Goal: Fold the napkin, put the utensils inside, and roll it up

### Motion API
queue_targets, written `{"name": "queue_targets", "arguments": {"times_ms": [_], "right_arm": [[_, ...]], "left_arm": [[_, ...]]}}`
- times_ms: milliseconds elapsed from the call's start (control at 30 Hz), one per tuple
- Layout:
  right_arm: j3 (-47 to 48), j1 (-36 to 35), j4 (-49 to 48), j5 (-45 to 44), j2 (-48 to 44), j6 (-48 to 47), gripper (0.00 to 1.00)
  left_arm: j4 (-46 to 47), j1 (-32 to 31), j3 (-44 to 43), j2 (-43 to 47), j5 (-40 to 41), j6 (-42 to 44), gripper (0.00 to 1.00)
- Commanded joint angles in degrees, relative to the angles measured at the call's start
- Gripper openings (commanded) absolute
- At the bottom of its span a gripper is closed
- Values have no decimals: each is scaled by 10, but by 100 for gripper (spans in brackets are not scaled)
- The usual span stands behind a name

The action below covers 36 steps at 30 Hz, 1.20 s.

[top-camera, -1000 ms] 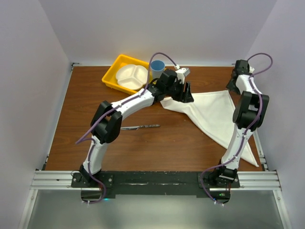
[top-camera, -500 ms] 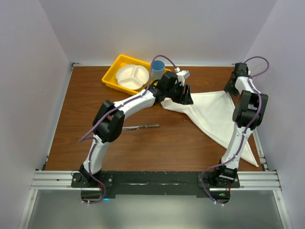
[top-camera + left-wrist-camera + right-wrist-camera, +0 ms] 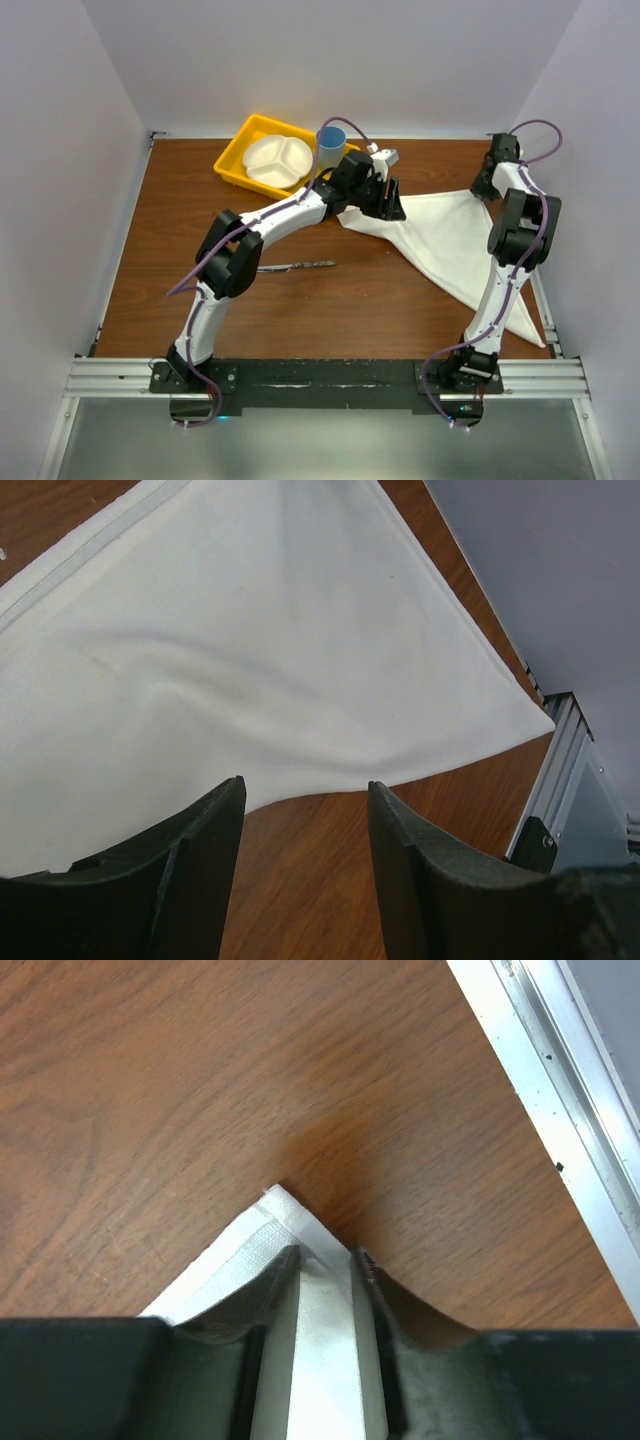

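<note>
A: Where are we on the task?

B: Early. The napkin (image 3: 440,235) lies flat on the right half of the table (image 3: 180,230) and reads as a triangle, so maybe one diagonal fold is in. Can't confirm the layers. The knife (image 3: 296,266) sits on bare wood left of the cloth, well apart from it. Not loaded, nothing rolled.

A: Arms?

B: The left arm reaches across to the napkin's left corner. The left gripper (image 3: 305,790) is held well above the wood with its jaws spread and nothing between them, and the cloth edge is just past the tips. The right arm stretches to the far right corner, wrist pitched down.

A: Right jaws?

B: The right gripper (image 3: 325,1252) has a narrow gap, one finger on each side of the corner. The cloth lies flat between them with the tip poking out ahead. No pinch visible.

A: Clutter?

B: A tray (image 3: 232,160) with a plate (image 3: 275,160), plus a cup (image 3: 331,140), at the far edge, clear of the cloth.

A: What's left?

B: My guess: finish folding, add the knife, roll.
</note>
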State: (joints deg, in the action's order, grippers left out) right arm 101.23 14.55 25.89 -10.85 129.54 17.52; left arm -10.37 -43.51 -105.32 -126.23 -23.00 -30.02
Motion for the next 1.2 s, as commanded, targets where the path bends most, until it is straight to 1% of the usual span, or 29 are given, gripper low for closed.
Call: {"name": "queue_targets", "arguments": {"times_ms": [0, 67, 233, 267, 300, 333, 400, 467, 567, 600, 667, 833, 867, 900, 933, 967, 1100, 1167], "right_arm": [[-6, 0, -8, 12, -4, -6, 23], [-5, 0, -7, 11, -8, -7, 20], [0, -1, -2, -9, -24, -14, 17], [0, -1, 0, -11, -26, -16, 18], [-1, -1, 0, -12, -28, -19, 22], [-3, -1, -1, -6, -32, -19, 31], [-2, -2, 0, -2, -31, -19, 33], [-2, -2, 3, 7, -29, -18, 33], [-9, -2, 0, 18, -29, -17, 27], [-9, -2, 0, 19, -29, -16, 23], [-9, -2, 0, 18, -32, -18, 19], [-4, -3, 6, 9, -39, -22, 19], [-3, -4, 7, 9, -42, -25, 21], [-3, -4, 7, 8, -46, -26, 28], [-4, -5, 7, 11, -48, -27, 29], [-3, -5, 6, 13, -49, -28, 28], [-1, -7, 11, 19, -50, -27, 21], [-2, -9, 12, 17, -50, -28, 20]], "left_arm": [[16, 3, -23, -2, -14, -10, 57], [16, 3, -23, -3, -14, -10, 57], [17, 3, -23, -6, -16, -12, 56], [18, 3, -24, -6, -17, -13, 56], [18, 3, -24, -6, -17, -13, 57], [18, 3, -24, -6, -18, -14, 57], [19, 3, -24, -6, -20, -15, 57], [19, 3, -23, -7, -23, -16, 57], [20, 3, -21, -5, -25, -16, 56], [20, 3, -20, -5, -23, -15, 56], [19, 2, -20, -6, -23, -15, 57], [24, 3, -20, -9, -28, -19, 57], [25, 3, -21, -9, -29, -20, 56], [26, 3, -21, -9, -31, -21, 56], [26, 3, -21, -10, -32, -21, 56], [26, 3, -20, -10, -33, -22, 56], [27, 3, -19, -9, -35, -23, 56], [29, 3, -16, -8, -35, -23, 56]]}}
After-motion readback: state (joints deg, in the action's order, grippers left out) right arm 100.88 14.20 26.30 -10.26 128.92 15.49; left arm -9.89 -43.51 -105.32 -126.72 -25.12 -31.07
